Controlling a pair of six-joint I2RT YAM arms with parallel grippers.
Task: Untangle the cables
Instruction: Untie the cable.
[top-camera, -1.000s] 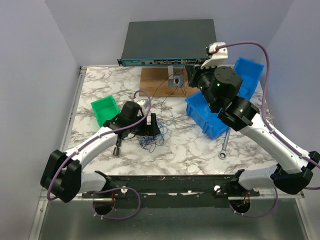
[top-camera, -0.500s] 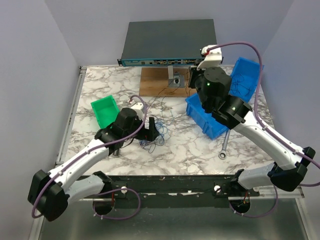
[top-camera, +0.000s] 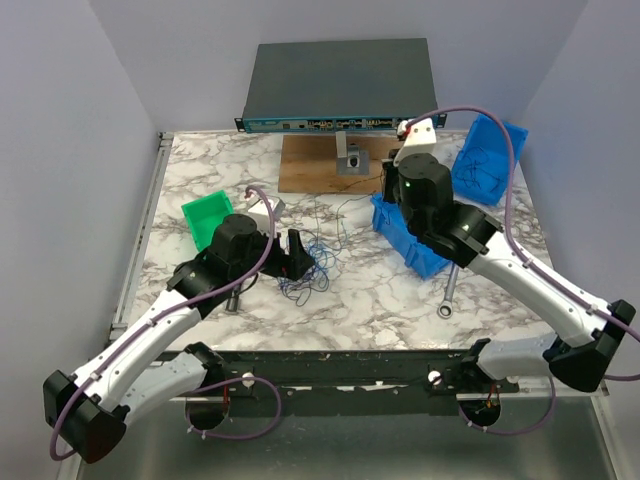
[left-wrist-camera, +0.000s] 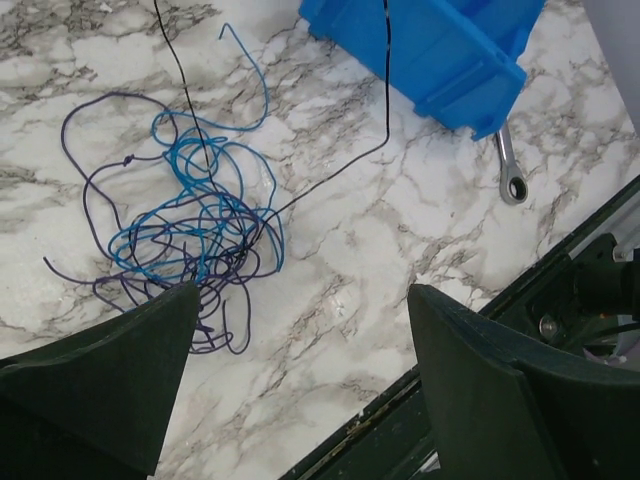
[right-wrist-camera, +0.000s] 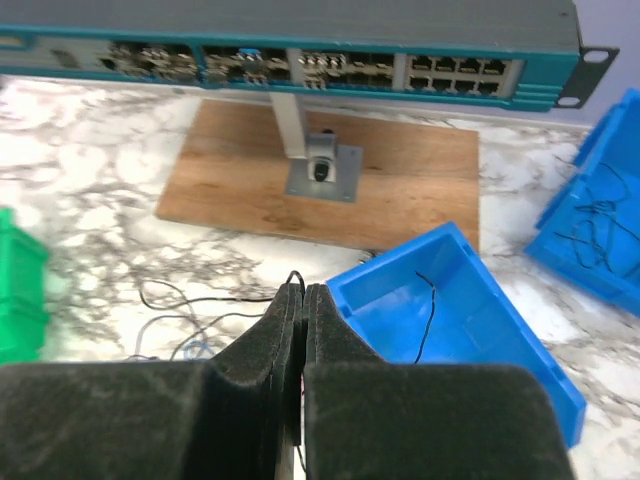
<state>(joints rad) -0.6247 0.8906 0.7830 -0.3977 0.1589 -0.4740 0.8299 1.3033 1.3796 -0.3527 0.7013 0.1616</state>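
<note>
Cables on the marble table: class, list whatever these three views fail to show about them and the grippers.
- Left wrist view: the tangle of cables has its near edge hidden behind a finger of the left gripper; the black wire runs off the top edge.
- Right wrist view: the right gripper is shut, but its pads hide part of the black wire pinched between them.
- Top view: single strands are too thin to trace.
</note>
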